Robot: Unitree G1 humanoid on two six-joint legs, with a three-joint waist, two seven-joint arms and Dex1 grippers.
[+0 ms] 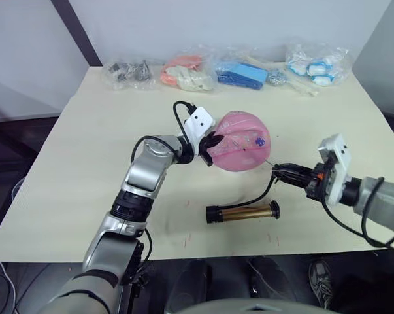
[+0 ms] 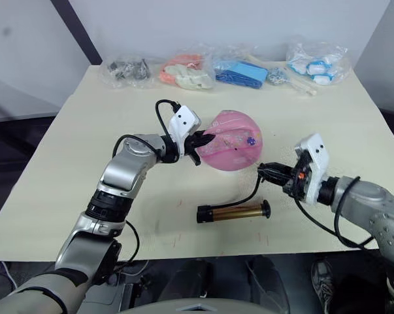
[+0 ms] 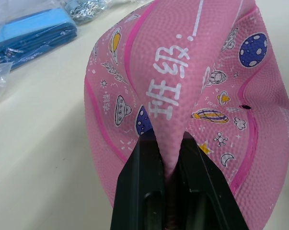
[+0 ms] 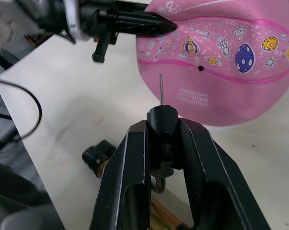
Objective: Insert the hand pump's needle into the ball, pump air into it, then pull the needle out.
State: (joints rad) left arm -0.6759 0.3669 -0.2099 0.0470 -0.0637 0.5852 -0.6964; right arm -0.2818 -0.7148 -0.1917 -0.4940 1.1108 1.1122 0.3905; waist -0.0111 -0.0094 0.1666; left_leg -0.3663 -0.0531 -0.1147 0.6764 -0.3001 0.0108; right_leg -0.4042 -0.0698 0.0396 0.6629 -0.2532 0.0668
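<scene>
One ball [image 1: 241,150], one hand pump [image 1: 242,212], one needle [image 4: 161,89], and my two grippers on one cream table [image 1: 66,170]. Along the far edge I count five clear bags: one of dark metal bits [image 1: 128,72], one of orange-and-white pieces [image 1: 187,73], one of blue pieces [image 1: 242,74], one of small silvery pieces, one of blue-and-white pieces [image 1: 314,64].

My left gripper [image 1: 208,148] is closed on the ball, its two black fingers [image 3: 145,182] pinching a raised fold of the pink rubber (the ball is saggy, creased along its side). The ball rests near the middle of the table.

My right gripper [image 2: 275,174] is clamped on the small black fitting [image 4: 161,117] at the end of the hose [image 1: 259,193]. The needle sticks out from it toward the ball, its tip just short of the rubber, near a small dark hole [image 4: 200,68].

The pump lies flat on the table, nearer me than the ball, between my two arms.

My left wrist view gives white printed characters and planets on the ball's skin. My right wrist view gives the needle itself, too thin to make out well from the head views.
</scene>
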